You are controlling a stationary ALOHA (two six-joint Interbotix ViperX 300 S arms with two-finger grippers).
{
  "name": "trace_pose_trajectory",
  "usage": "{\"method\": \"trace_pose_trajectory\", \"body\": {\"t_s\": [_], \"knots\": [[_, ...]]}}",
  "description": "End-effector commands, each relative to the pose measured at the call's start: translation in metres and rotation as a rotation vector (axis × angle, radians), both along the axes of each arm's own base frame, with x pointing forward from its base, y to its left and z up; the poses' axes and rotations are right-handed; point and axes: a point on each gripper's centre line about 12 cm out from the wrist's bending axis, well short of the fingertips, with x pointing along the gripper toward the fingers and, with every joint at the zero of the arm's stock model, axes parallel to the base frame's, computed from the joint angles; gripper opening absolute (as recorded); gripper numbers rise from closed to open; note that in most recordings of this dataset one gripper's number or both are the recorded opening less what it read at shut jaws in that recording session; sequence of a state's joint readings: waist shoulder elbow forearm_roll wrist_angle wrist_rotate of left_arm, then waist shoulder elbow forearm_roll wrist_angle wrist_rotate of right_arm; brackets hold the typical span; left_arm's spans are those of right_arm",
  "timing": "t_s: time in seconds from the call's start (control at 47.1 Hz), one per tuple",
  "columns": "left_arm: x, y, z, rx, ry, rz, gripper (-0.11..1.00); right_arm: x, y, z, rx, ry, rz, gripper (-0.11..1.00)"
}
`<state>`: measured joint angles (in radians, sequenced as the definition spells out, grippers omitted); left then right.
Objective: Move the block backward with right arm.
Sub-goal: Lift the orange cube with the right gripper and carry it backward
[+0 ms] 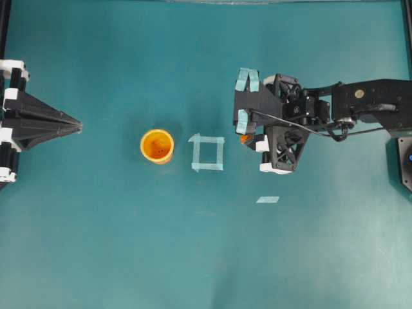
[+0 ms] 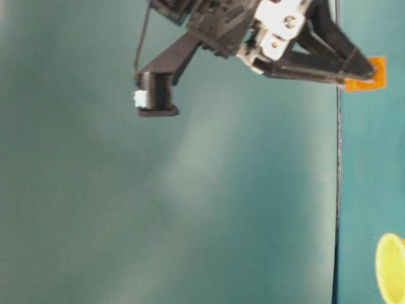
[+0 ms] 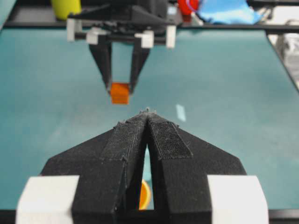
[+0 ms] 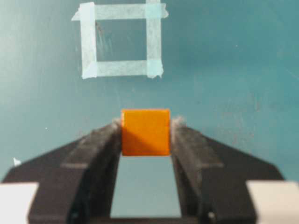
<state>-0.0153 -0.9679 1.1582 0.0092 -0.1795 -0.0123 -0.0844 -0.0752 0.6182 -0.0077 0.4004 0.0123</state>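
Even, soft light falls on the teal tabletop (image 1: 96,244), leaving only faint shadows. The overhead view is sharp. The table-level view is hazy, with a pale washed-out patch across its middle. In the right wrist view the near black fingers (image 3: 140,154) are blurred, but the tape square (image 4: 122,39) looks sharp.
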Motion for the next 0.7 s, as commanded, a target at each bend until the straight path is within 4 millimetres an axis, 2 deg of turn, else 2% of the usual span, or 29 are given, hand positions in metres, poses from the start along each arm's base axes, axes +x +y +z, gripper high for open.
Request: {"method": "trace_pose_trajectory", "body": {"t_s": [0.0, 0.297, 0.679], "knots": [[0.002, 0.000, 0.013, 0.001, -0.035, -0.002, 0.00, 0.006, 0.000, 0.021, 0.003, -0.040, -0.003, 0.41], [0.002, 0.000, 0.014, 0.001, -0.037, 0.000, 0.00, 0.008, -0.002, 0.023, 0.036, -0.051, -0.052, 0.41], [0.002, 0.000, 0.014, 0.001, -0.038, -0.002, 0.00, 0.007, -0.033, 0.027, 0.095, -0.073, -0.216, 0.41]]}}
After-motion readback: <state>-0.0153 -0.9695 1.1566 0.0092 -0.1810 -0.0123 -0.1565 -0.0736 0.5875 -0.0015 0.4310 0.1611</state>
